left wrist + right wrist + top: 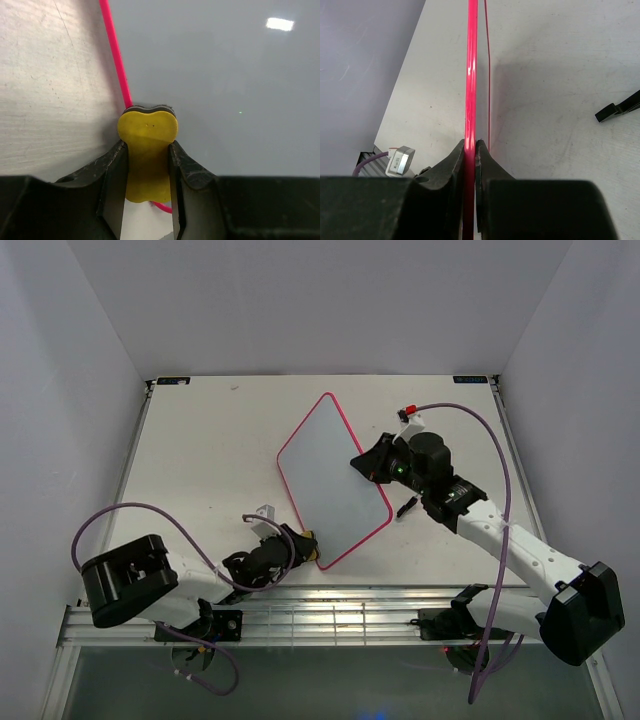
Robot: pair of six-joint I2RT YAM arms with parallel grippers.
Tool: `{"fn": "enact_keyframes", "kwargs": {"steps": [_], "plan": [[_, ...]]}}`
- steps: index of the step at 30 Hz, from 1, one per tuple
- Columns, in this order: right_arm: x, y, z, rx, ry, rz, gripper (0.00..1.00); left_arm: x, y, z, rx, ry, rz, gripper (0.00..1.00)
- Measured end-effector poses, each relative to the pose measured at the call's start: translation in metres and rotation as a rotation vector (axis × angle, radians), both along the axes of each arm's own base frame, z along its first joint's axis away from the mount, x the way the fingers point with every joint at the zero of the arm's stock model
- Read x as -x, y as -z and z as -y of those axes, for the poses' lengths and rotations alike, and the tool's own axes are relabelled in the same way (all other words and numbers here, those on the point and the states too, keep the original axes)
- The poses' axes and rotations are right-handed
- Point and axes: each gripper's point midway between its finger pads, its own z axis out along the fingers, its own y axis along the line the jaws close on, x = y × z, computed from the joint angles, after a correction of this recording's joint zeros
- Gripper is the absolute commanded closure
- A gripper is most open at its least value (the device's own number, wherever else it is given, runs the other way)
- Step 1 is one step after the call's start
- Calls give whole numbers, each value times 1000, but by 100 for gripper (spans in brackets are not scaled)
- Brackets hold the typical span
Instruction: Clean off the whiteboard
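Here, glossy pink-framed whiteboard (330, 480), yellow peanut-shaped eraser (147, 150)

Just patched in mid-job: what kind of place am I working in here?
Probably a lab robot test cell, not a home or office: plain white walls box in a white table, and a metal rail at its near edge carries the left arm and right arm.

The eraser (147, 145) sits at the near-left edge of the whiteboard (330, 480), and the right gripper (470, 147) straddles its right edge.
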Motion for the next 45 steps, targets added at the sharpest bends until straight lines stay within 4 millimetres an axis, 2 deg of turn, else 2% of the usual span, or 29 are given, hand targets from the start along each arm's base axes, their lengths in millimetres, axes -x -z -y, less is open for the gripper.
{"fn": "enact_keyframes", "kwargs": {"steps": [3, 6, 11, 15, 22, 28, 37, 45], "plan": [[1, 2, -1, -1, -2, -1, 92, -3, -6, 1, -12, -2, 16, 100], [2, 8, -1, -6, 1, -23, 92, -10, -25, 5, 6, -15, 58, 100], [4, 15, -2, -13, 6, -56, 92, -22, -59, 23, 48, -21, 125, 100], [4, 18, 0, -8, 18, -69, 92, -22, -73, 36, 55, -13, 158, 100], [6, 21, 1, 1, 22, -84, 92, -15, -71, 36, 68, -27, 157, 100], [5, 21, 1, 6, 25, -86, 92, -1, -53, 28, 90, -15, 103, 100], [3, 20, 1, 24, 21, -84, 92, 7, -55, 36, 74, 7, 111, 100], [2, 19, 2, 29, 18, -82, 92, 23, -67, 53, 73, 69, 140, 100]]}}
